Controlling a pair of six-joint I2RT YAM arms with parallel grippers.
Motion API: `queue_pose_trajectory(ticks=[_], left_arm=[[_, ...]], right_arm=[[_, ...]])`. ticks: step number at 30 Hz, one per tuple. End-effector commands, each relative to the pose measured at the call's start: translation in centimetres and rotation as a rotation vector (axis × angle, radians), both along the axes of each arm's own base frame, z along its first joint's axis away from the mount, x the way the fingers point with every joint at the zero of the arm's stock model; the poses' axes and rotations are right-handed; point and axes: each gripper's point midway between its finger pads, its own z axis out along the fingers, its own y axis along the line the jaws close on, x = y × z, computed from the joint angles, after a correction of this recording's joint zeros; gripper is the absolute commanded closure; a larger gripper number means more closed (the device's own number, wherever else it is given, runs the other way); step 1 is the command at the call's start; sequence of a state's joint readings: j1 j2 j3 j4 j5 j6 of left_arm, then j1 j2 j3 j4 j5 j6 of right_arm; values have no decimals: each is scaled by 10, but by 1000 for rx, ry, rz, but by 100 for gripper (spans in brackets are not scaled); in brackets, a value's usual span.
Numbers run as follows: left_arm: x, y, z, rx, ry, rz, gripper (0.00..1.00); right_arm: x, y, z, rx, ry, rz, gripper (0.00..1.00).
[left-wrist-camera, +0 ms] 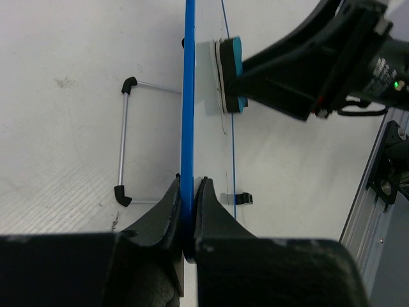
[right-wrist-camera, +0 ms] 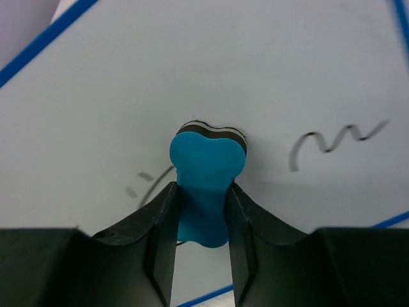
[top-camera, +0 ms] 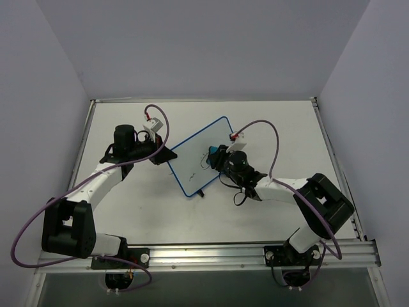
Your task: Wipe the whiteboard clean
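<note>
While between left fingers (left-wrist-camera: 165, 214), whiteboard (top-camera: 192, 163) against eraser (right-wrist-camera: 206, 167).

The whiteboard (top-camera: 192, 167) is finished in white and edged by a thin blue frame; black squiggled marker lines (right-wrist-camera: 332, 141) are carried on its face. The eraser (right-wrist-camera: 206, 167) is coloured bright blue, backed by thin black and white layers. The left gripper (left-wrist-camera: 188, 198) and right gripper (right-wrist-camera: 201, 192) are finished in black. The tabletop (top-camera: 147, 211) is white; the cables (top-camera: 278, 139) are sheathed in purple.

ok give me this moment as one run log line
left gripper: shut on whiteboard edge | right gripper: shut on blue eraser, pad against board | black squiggle: not yet erased
</note>
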State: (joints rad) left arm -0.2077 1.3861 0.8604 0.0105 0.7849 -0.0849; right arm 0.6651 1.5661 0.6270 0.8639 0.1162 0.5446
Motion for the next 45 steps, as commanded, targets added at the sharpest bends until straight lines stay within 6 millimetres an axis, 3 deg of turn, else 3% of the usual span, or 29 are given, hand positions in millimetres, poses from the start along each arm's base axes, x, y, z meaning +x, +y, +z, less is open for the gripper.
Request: queue_pose_trajectory(ticks=[1,2,5,8,12,16,19,26,35,45], left_arm=[[17,18,-28,216,-186,-3,98],[17,18,-27,215,-188,-6,98],[16,17,-28,219,-188,-5,98],[16,17,-27,220,-190,-5,98],[15,18,-26,220,-194,-3,98],[15,17,-26,218,-193,-4,98],[16,18,-25,220,-197,-2,98],[15,18,-24,222,-201,3,98],[15,19,-24,222,-202,4,98],[15,18,-24,222,-200,3,98]], right_arm=[[-36,63,0,-12,-9,169,100],[-43,76,2,-16,-23,177,100],[-51,90,2,-35,-41,178,100],[-48,87,-4,-46,-25,117,100],[-33,49,-21,-41,26,-35,100],[-18,-5,-45,-1,96,-170,100],[-18,-25,-62,4,135,-203,100],[-34,-48,-96,-13,190,-265,100],[-36,-77,-107,-31,226,-407,100],[-33,-93,-102,-83,268,-479,100]])
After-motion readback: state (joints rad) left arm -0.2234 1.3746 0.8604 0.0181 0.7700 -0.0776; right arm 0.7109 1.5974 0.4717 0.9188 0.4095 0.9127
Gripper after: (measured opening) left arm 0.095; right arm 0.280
